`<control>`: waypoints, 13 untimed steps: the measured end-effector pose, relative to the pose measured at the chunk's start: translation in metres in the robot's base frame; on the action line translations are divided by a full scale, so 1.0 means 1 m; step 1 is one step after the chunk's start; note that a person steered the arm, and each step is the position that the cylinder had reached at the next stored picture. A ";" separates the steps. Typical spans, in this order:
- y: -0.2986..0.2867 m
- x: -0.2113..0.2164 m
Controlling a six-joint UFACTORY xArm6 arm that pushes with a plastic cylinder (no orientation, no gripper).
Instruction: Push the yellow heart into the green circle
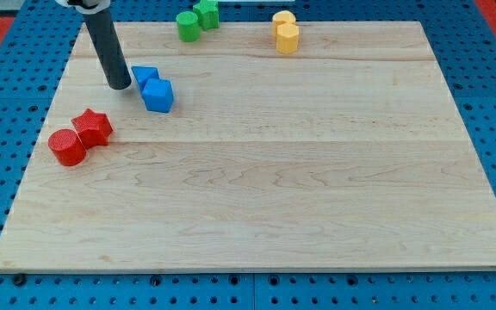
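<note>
The yellow heart [282,18] sits near the view's top, right of centre. It touches a second yellow block [288,40] just below it, which looks like a hexagon. The green circle [188,26] stands at the top, left of centre, with a green star [206,12] against its upper right side. A wide gap separates the yellow pair from the green pair. My tip [120,87] rests on the board at the upper left, just left of two blue blocks and far from the heart.
A blue block [145,77] and a blue cube [158,96] touch each other right of my tip. A red star [94,127] and a red circle [66,147] lie at the left. The wooden board [300,189] ends near the yellow and green blocks at the top.
</note>
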State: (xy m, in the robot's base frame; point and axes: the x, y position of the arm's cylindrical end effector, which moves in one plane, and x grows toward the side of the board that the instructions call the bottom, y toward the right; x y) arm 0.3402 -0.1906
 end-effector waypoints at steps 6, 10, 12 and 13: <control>0.324 -0.144; 0.177 -0.145; 0.181 -0.148; 0.157 -0.147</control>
State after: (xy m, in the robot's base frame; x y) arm 0.1930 -0.0336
